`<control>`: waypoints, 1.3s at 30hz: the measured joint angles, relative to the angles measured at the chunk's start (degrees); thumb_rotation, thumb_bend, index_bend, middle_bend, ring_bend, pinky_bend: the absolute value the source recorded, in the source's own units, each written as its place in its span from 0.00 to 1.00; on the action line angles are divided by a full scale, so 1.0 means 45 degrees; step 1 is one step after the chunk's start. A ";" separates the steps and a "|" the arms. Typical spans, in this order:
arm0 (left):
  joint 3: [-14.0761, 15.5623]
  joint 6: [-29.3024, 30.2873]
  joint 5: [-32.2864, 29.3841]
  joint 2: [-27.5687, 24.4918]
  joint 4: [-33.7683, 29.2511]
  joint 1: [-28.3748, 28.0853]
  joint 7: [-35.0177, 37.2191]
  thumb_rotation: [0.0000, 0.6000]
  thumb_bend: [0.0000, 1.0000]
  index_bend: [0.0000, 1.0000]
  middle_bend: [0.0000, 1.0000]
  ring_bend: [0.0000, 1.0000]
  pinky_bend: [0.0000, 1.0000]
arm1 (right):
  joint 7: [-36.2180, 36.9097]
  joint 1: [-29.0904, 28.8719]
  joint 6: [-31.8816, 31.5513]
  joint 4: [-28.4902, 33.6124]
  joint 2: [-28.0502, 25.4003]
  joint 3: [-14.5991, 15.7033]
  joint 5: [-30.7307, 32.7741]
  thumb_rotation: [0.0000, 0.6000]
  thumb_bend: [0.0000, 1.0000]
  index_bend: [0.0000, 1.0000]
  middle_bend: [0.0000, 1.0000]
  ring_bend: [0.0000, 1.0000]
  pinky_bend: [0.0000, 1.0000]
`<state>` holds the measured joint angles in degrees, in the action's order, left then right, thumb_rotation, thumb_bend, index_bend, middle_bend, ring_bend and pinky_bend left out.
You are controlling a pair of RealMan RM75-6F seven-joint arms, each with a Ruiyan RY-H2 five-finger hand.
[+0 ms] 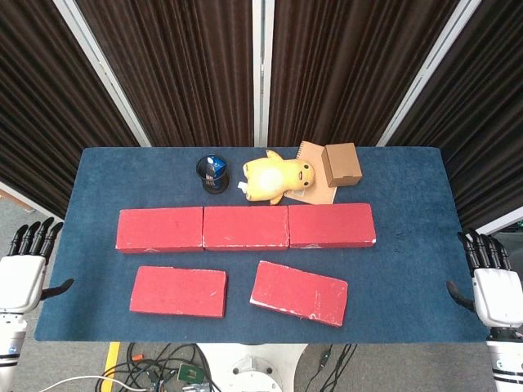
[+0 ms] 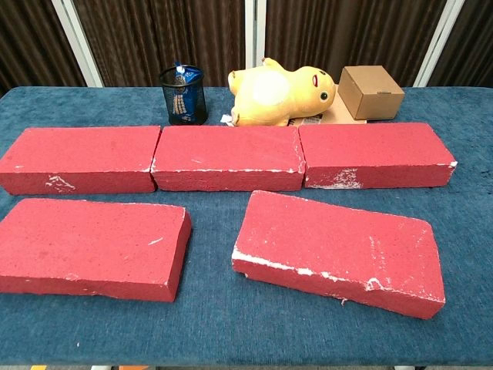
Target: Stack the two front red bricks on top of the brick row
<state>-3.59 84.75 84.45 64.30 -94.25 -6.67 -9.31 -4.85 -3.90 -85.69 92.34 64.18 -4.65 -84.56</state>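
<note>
Red bricks: rough, matt, chipped white at edges. Worktop: blue cloth. Toy: yellow plush. Box: cardboard. Cup: black mesh.

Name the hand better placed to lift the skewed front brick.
Right hand: the skewed front brick lies on its side of the table; the left hand, also empty, is nearer the other front brick.

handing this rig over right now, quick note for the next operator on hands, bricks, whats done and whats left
Left hand and right hand: both open, holding nothing, off the table's side edges.
Row of three red foam bricks lies end to end across the middle of the blue table, nothing on top.
Front left red brick lies flat and square to the row; front right red brick lies flat but skewed.
Done: nothing stacked.
Left: lift both front bricks onto the row.
</note>
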 measured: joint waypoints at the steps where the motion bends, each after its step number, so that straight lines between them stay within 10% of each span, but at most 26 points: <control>1: 0.0008 -0.0002 -0.0009 -0.0008 -0.0021 0.0006 -0.0006 1.00 0.04 0.03 0.00 0.00 0.00 | 0.0024 -0.0004 0.0011 -0.0025 0.0010 0.0002 0.0000 1.00 0.19 0.00 0.00 0.00 0.00; 24: 0.1611 -0.2983 0.1153 -0.0539 -0.1256 -0.0866 0.1349 1.00 0.01 0.02 0.00 0.00 0.00 | 0.0182 -0.0015 0.0099 -0.0219 0.0006 -0.0073 0.0186 1.00 0.19 0.00 0.00 0.00 0.00; 39: 0.1561 -0.6471 -0.0300 0.1998 -0.1480 -0.2650 0.0254 1.00 0.01 0.02 0.00 0.00 0.00 | 0.0327 -0.0140 0.0375 -0.0385 -0.0041 -0.0221 0.0512 1.00 0.19 0.00 0.00 0.00 0.00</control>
<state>3.44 55.63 83.10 73.29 -100.91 -18.60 -8.16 -3.38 -4.53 -84.01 90.61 64.00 -5.64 -82.25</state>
